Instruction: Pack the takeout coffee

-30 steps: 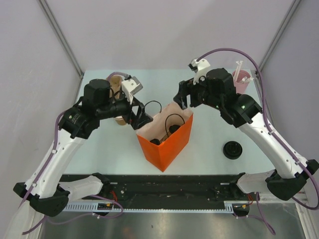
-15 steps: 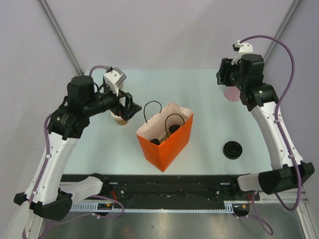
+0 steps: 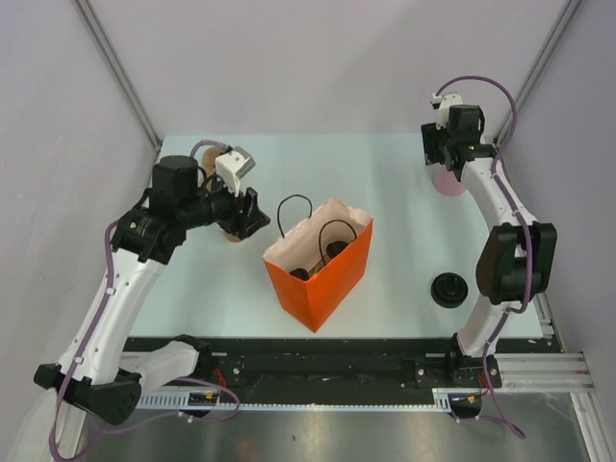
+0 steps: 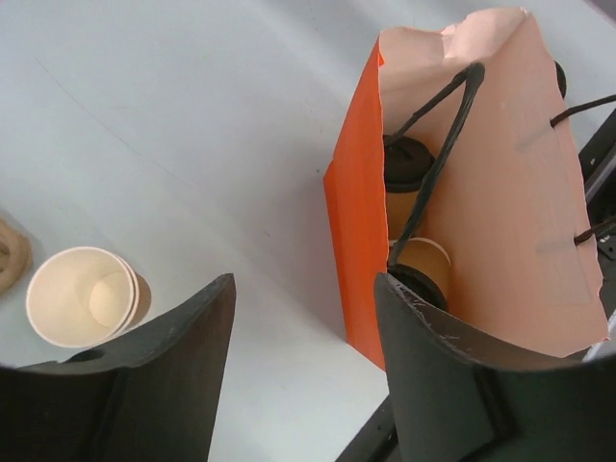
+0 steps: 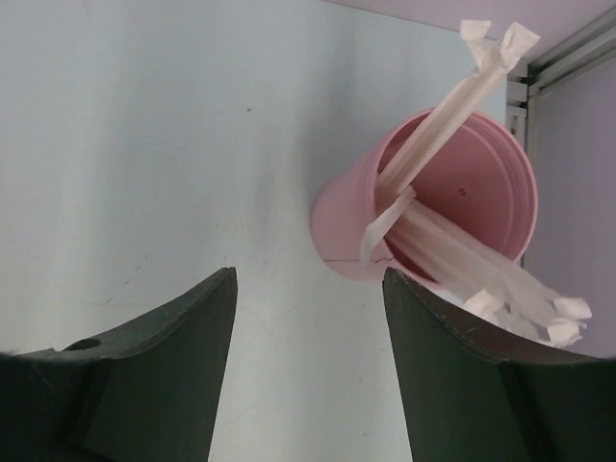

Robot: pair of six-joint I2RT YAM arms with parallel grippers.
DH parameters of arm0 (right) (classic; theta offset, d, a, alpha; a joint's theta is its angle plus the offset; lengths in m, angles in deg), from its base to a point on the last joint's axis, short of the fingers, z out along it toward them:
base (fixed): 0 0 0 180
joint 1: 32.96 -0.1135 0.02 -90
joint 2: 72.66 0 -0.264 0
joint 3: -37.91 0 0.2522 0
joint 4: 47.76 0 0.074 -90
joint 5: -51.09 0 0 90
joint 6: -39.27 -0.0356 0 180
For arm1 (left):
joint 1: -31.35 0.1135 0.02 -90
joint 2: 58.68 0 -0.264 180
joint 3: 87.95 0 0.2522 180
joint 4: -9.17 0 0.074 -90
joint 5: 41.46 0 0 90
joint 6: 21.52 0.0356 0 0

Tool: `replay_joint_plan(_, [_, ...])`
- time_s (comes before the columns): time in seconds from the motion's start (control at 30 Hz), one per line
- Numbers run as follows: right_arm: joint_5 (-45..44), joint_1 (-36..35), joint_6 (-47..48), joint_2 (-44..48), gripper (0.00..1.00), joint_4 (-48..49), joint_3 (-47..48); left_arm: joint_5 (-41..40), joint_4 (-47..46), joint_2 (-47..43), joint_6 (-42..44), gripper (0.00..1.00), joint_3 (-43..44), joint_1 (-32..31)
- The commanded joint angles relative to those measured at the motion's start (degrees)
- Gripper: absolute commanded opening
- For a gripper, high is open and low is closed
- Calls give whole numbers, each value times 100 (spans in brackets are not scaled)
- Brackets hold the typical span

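Left wrist view showed both cups (image 4: pixel 404 197) upright inside the bag (image 4: pixel 356 221), just right of the left tool (image 4: pixel 303 289), fingers apart; the right tool (image 5: pixel 308 279), also apart, hung near the straws (image 5: pixel 450 101).

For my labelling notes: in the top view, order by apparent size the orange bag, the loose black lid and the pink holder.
1. orange bag, clearly the largest.
2 and 3. black lid and pink holder look about alike; the holder is partly hidden, so no ranking.

Table (image 3: pixel 385 183), orange bag (image 3: pixel 322 279), black lid (image 3: pixel 449 289), pink straw holder (image 5: pixel 337 236), open cup (image 4: pixel 82 296)
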Motion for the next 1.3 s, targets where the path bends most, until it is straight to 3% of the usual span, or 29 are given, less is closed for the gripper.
replay_joint_plan(0.0, [-291, 69, 552, -376, 66, 513, 487, 508, -108, 31, 348, 60, -212, 47])
replay_joint_plan(0.1, [-467, 78, 632, -579, 64, 583, 566, 693, -108, 128, 374, 53, -326, 39])
replay_joint_plan(0.27, [-792, 104, 895, -808, 61, 758, 706, 1027, -99, 216, 401, 52, -388, 21])
replay_joint_plan(0.43, [-986, 104, 1150, -1028, 52, 732, 865, 1045, -99, 287, 427, 52, -388, 3])
replay_joint_plan(0.7, [-731, 140, 1203, -1142, 13, 601, 1110, 1080, -108, 330, 471, 52, -388, -23])
replay_joint_plan(0.8, [-766, 140, 1195, -1011, 7, 548, 1137, 1141, -108, 331, 489, 50, -458, -67])
replay_joint_plan(1.0, [-1021, 131, 1089, -336, 0, 609, 1050, 1326, -90, 304, 506, 47, -458, -181])
replay_joint_plan(1.27, [-1214, 52, 1159, 570, 0, 715, 1014, 1335, -99, 190, 533, 46, -520, -251])
